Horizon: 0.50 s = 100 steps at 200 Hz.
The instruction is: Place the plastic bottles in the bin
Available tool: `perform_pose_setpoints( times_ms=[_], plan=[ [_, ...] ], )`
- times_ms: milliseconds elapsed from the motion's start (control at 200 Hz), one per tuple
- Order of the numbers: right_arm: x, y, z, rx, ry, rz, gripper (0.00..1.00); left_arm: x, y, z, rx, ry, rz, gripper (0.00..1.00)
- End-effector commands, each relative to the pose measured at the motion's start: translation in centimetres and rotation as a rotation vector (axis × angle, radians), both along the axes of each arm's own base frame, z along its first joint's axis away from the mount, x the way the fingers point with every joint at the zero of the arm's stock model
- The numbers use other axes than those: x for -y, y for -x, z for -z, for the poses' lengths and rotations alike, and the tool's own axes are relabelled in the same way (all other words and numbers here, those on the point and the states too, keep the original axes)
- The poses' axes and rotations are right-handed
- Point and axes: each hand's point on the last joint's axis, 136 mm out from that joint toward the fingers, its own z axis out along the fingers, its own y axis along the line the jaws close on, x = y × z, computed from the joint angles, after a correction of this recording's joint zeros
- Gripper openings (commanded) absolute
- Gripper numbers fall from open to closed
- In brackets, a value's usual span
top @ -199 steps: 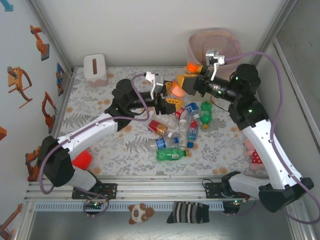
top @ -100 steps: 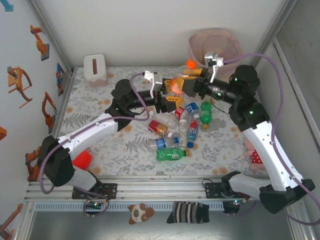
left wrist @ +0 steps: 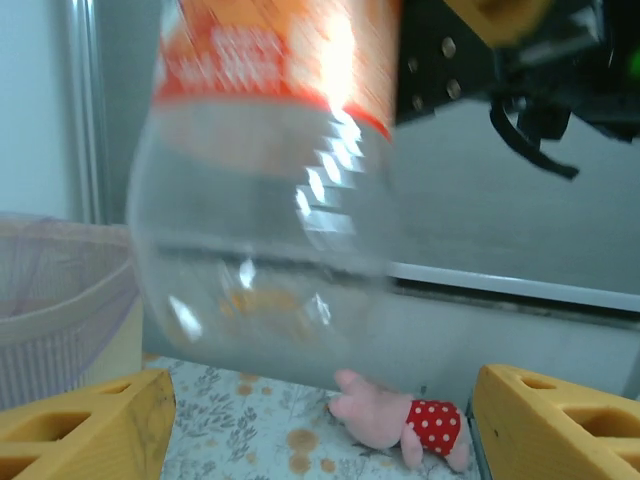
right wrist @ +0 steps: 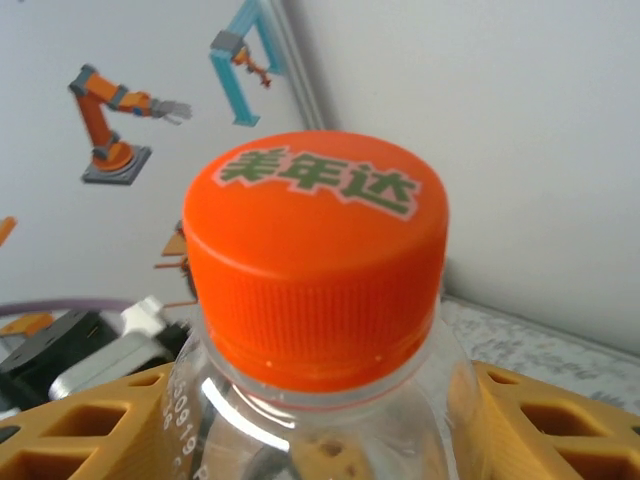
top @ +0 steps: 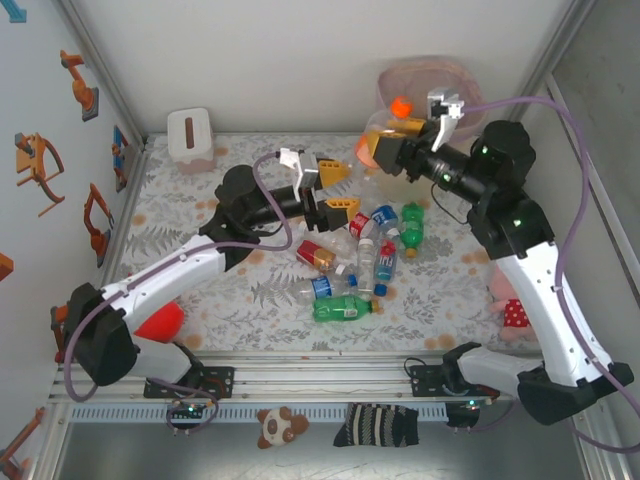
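Bench (top: 240,300): floral cover, loose plastic bottles (top: 355,265) heaped mid-bench.
Left hand (top: 340,190): fingers spread wide, empty.
Right hand (top: 380,150): clamped on orange-capped bottle (top: 392,125), aloft just beside bin (top: 455,72), far right corner.

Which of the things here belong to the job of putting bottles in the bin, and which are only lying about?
Job: orange-capped bottle in the right gripper; pile of bottles; bin.
Lying about: tissue box; pink plush toy; striped sock.

bottles (top: 342,308) about 9 | bin (top: 455,85) 1 | tissue box (top: 189,135) 1 | soft toys (top: 510,312) 2 | striped cloth (top: 375,425) 1
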Motion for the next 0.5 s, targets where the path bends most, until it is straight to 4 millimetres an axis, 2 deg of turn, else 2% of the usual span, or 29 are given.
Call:
perform_pose_setpoints(
  times_ms=[0,160,315,426,496],
  plan=[
    [2.2,-3.1,-0.9,0.032,0.044,0.148,0.54,-1.2,-0.4,0.3,0.026,-0.040,-0.081,0.78],
    [4.7,-7.9,-1.0,0.033,0.143,0.288,0.54,-2.5,-2.3,2.1,-0.035,-0.130,-0.230,0.77],
    [7.9,-13.4,-0.7,0.018,0.208,0.422,0.53,-3.6,-2.9,3.1,-0.063,-0.192,-0.301,0.77],
    [10.1,-17.2,0.6,-0.026,0.246,0.508,0.51,-4.3,-2.9,3.7,-0.073,-0.224,-0.330,0.77],
    [11.1,-19.5,2.1,-0.061,0.288,0.548,0.50,-4.6,-2.8,3.8,-0.075,-0.237,-0.342,0.77]
  ],
)
